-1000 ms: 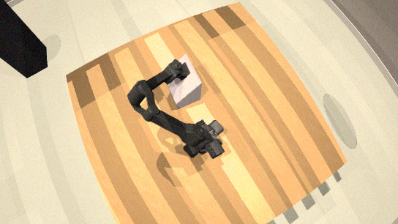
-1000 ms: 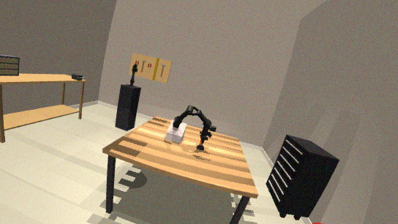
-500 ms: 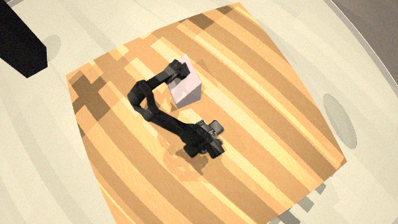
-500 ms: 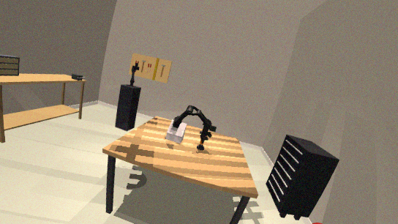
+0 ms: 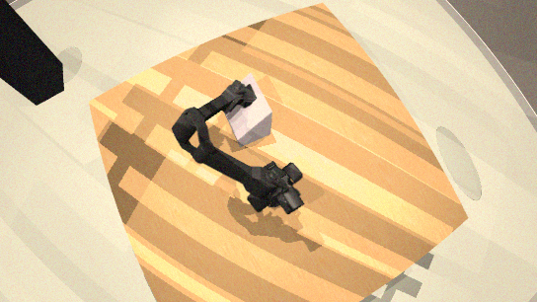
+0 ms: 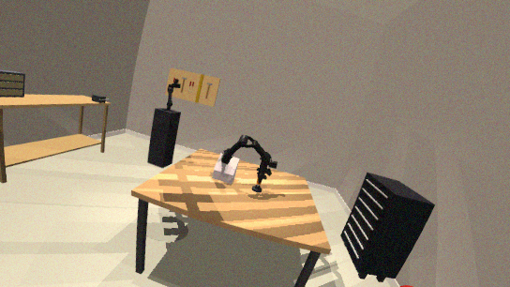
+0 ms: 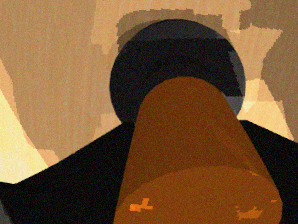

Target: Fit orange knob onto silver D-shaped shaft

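Note:
The orange knob (image 7: 185, 135) fills the lower middle of the wrist view, upright between the dark fingers. It does not show in the exterior view. My gripper (image 6: 259, 180) (image 7: 185, 131) is shut on the knob. The dark round pedestal (image 6: 256, 188) (image 7: 165, 57) is directly beneath the knob and shows as a disc behind its far end. The silver shaft and the knob's hole are hidden, and whether the knob touches the pedestal cannot be told. In the top view the arm covers the knob and pedestal.
A pale, slanted block (image 5: 254, 111) (image 6: 226, 174) stands at the arm's base on the striped wooden table (image 5: 395, 247) (image 6: 281, 222). The arm arches from there to the pedestal. A black drawer cabinet (image 6: 398, 225) stands on the floor beyond the table.

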`<action>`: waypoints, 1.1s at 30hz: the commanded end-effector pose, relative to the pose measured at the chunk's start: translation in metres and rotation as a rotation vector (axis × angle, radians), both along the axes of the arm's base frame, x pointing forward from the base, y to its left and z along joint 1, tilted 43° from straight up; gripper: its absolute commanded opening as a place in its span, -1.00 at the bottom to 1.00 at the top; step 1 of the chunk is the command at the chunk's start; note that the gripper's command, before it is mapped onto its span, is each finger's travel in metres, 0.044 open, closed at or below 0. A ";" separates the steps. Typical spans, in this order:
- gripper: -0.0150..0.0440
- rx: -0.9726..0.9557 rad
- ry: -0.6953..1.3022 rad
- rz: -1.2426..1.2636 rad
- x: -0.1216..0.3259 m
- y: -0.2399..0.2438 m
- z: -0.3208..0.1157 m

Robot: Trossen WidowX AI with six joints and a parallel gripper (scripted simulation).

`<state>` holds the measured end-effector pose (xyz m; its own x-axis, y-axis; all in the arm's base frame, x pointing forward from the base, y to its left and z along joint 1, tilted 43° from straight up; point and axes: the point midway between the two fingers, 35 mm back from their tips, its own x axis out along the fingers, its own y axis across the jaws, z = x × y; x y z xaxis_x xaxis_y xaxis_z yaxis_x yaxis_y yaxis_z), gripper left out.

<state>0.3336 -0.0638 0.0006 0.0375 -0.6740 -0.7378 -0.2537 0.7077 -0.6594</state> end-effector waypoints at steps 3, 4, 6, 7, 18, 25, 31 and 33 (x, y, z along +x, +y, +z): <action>-0.49 -0.001 -0.012 -0.010 -0.001 0.000 -0.002; -0.49 -0.001 -0.012 -0.010 -0.001 -0.001 -0.002; -0.49 -0.001 -0.012 -0.010 -0.001 -0.001 -0.002; -0.49 -0.001 -0.012 -0.010 -0.001 -0.002 -0.002; -0.49 -0.001 -0.012 -0.010 0.000 -0.003 -0.003; -0.49 -0.001 -0.012 -0.010 0.000 -0.004 -0.004; -0.49 -0.001 -0.014 -0.012 -0.001 -0.005 -0.004; -0.49 -0.001 -0.014 -0.012 -0.001 -0.005 -0.005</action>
